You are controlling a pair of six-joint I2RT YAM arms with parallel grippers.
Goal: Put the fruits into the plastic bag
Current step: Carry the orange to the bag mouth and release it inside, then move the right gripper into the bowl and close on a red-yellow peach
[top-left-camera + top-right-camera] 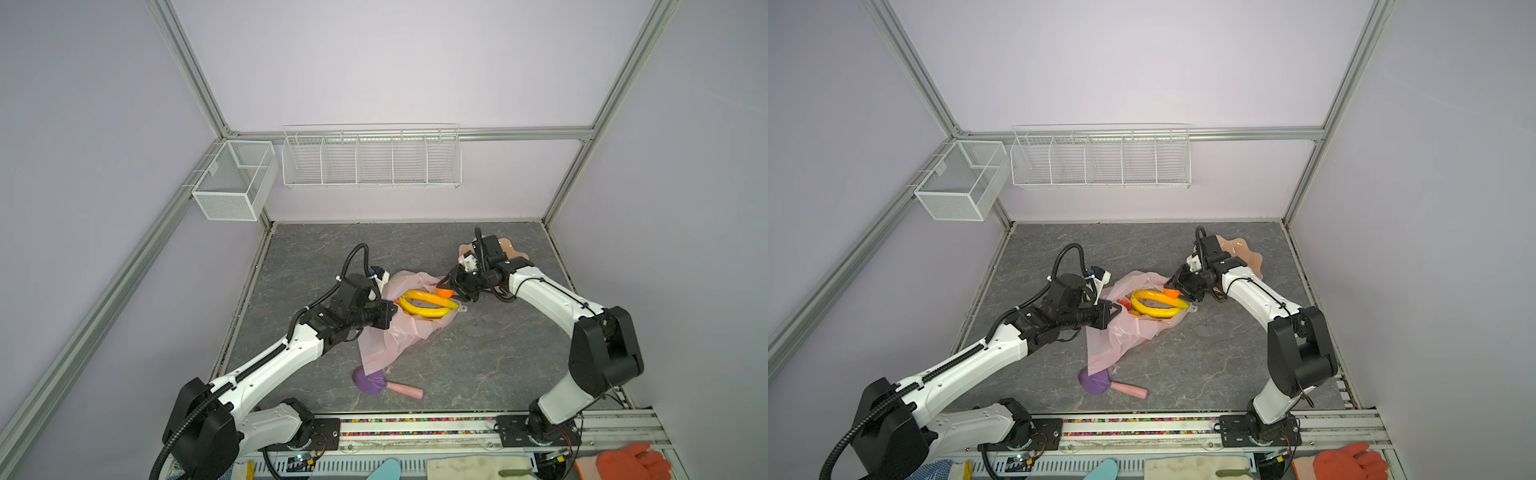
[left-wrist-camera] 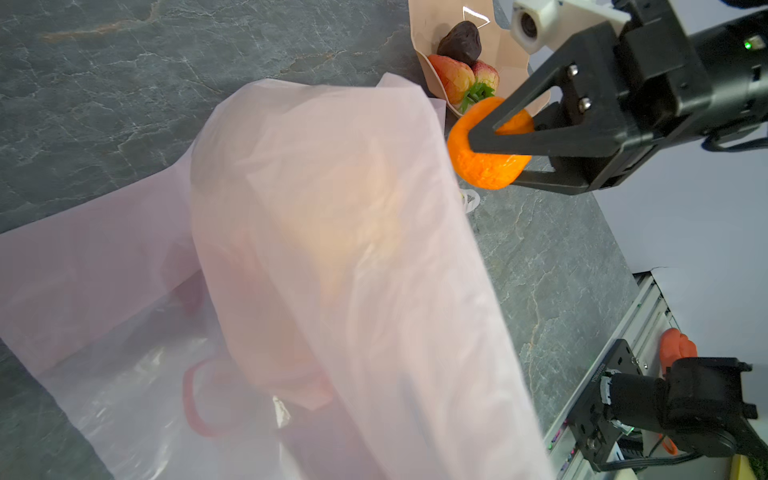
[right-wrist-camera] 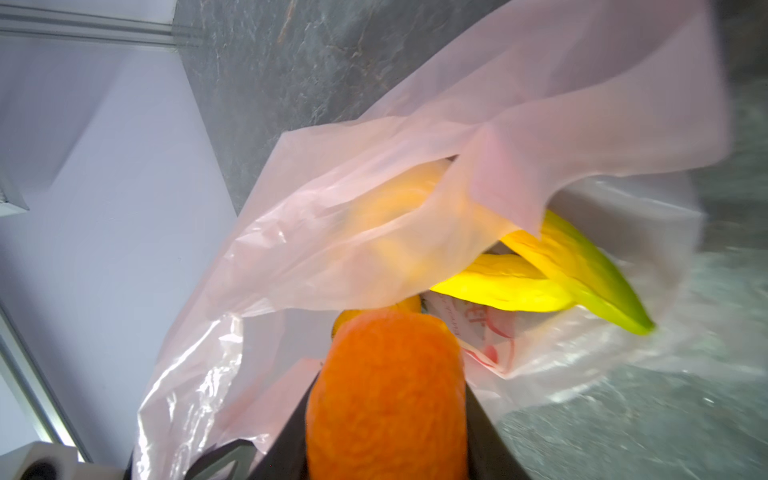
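Note:
The pale-pink plastic bag [image 1: 390, 332] lies crumpled mid-table, its mouth facing right. My left gripper [image 1: 390, 311] is shut on the bag's left edge and holds it up; in the left wrist view the bag [image 2: 332, 249] hides the jaws. Two yellow bananas [image 1: 428, 305] lie inside the mouth, green tips showing [image 3: 615, 307]. My right gripper [image 1: 444, 289] hovers at the bag's right rim, shut on the orange [image 2: 486, 162], which shows at the bottom middle of the right wrist view [image 3: 386, 395]. Two strawberries [image 2: 451, 77] and a dark ball [image 2: 459, 41] sit in the bowl.
The peach wavy-edged bowl [image 1: 513, 249] stands at the back right, just behind my right wrist. A purple tool [image 1: 368, 382] with a pink handle lies at the bag's near corner. Wire baskets [image 1: 370, 160] hang on the back wall. An orange glove [image 1: 623, 463] rests beyond the front rail.

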